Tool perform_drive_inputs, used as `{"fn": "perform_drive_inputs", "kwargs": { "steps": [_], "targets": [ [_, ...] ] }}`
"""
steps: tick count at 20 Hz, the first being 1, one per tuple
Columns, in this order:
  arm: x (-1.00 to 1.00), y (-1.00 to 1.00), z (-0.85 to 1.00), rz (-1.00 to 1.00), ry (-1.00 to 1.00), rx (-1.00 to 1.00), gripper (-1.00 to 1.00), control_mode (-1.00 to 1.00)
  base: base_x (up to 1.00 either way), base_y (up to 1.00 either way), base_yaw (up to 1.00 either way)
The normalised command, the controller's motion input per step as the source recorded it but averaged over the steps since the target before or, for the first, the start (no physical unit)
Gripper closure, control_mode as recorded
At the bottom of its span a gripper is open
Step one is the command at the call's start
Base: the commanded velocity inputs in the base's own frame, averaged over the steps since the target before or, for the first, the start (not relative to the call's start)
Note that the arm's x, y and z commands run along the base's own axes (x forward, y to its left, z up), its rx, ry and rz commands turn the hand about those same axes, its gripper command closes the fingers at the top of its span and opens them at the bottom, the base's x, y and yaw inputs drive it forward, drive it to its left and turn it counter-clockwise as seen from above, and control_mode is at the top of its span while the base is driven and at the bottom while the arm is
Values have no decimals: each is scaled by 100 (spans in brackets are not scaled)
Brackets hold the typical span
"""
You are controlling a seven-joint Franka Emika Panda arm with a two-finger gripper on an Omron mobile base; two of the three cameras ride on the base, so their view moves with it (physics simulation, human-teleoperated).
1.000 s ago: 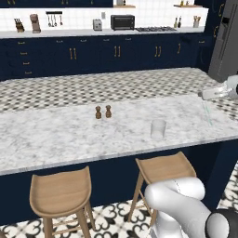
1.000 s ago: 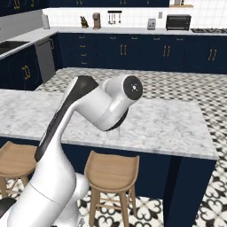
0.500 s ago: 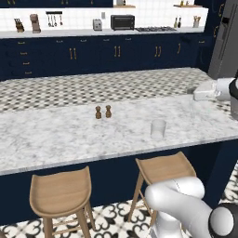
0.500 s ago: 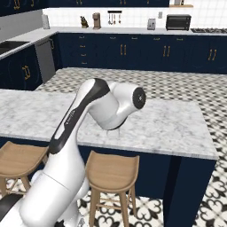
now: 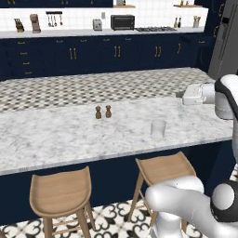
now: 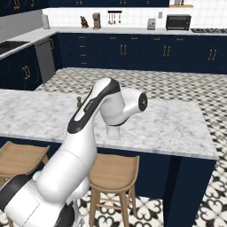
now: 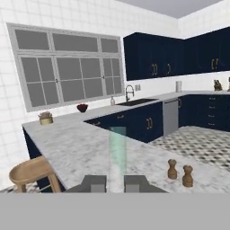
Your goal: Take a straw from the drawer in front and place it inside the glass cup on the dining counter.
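Straw (image 7: 117, 152), pale green and see-through, stands clamped in the closed gripper (image 7: 115, 183). One glass cup (image 5: 158, 128), two brown shakers (image 5: 103, 112), two stools (image 5: 60, 191).

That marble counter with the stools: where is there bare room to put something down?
The dining counter is bare left of the two brown shakers, and between them and the glass cup. Its right end is crowded by the arm.

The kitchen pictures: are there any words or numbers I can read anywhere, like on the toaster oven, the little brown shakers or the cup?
None. No words, numbers or signs can be read anywhere.
The toaster oven is too small to show any label.
The two brown shakers are plain.
The glass cup is clear and unmarked.
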Motion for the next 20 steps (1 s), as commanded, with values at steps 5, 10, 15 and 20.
{"fn": "perform_drive_inputs", "kwargs": {
  "steps": [5, 10, 15, 20],
  "targets": [
    [51, 10, -21, 5, 0, 0, 100, -100, 0, 0, 0],
    [42, 7, -22, 2, 0, 0, 100, -100, 0, 0, 0],
    [50, 3, -31, 1, 0, 0, 100, -100, 0, 0, 0],
    [57, 4, -35, 0, 0, 0, 100, -100, 0, 0, 0]
  ]
}}
